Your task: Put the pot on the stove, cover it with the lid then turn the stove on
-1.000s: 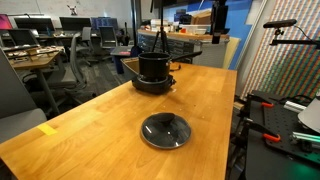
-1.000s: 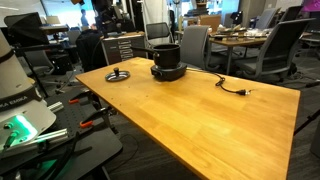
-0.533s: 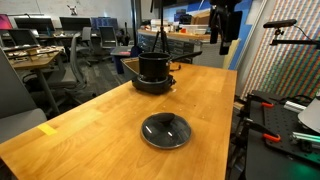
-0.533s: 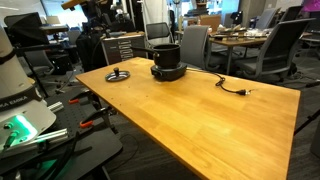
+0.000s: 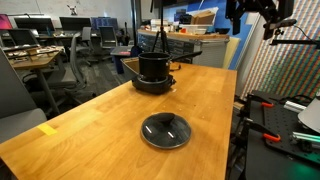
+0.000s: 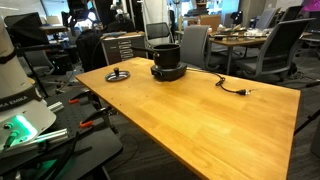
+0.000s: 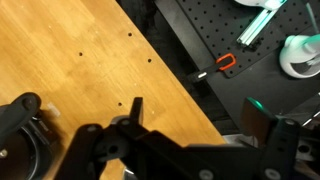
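Observation:
The black pot (image 5: 153, 67) (image 6: 165, 53) stands on the low black stove (image 5: 152, 86) (image 6: 167, 74) at the far end of the wooden table, uncovered, with its long handle sticking out sideways. The round dark lid (image 5: 165, 131) (image 6: 119, 74) lies flat on the table, well apart from the pot. My gripper (image 5: 248, 18) hangs high above the table's side edge, away from both. In the wrist view the gripper (image 7: 198, 115) is open with nothing between its fingers (image 7: 137, 108). A dark round shape (image 7: 18, 125) shows at that view's left edge; I cannot tell what it is.
A black power cable with a plug (image 6: 235, 89) trails from the stove across the table. Beside the table is a black perforated board (image 7: 235, 35) with a red clamp (image 7: 226, 63) and green-lit gear (image 6: 20, 128). Office chairs (image 6: 196, 42) and desks stand behind.
The arm has swung sideways and upward, away from the pot toward the table's side edge. Pot, stove and lid have not moved. The jaws stayed open.

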`<state>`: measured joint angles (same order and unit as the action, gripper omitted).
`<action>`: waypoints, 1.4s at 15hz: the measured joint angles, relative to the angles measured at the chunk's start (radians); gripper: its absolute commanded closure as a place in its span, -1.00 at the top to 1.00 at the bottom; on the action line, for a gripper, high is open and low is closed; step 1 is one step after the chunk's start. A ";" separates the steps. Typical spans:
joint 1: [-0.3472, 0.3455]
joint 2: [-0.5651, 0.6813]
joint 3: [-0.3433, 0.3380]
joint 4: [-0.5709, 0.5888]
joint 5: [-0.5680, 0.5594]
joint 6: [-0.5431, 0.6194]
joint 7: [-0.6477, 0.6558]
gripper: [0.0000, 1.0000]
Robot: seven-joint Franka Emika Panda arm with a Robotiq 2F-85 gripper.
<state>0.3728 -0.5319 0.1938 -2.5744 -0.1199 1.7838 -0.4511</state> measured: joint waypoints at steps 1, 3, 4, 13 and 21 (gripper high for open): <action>0.014 -0.022 -0.013 0.002 0.013 -0.018 -0.038 1.00; 0.025 -0.048 -0.022 0.002 0.022 -0.034 -0.066 1.00; 0.027 -0.051 -0.022 0.001 0.023 -0.035 -0.072 1.00; 0.036 0.151 0.080 -0.024 -0.015 0.383 0.007 1.00; 0.039 0.492 0.180 0.077 -0.137 0.580 0.128 1.00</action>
<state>0.4116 -0.0394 0.3736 -2.4970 -0.2566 2.3636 -0.3235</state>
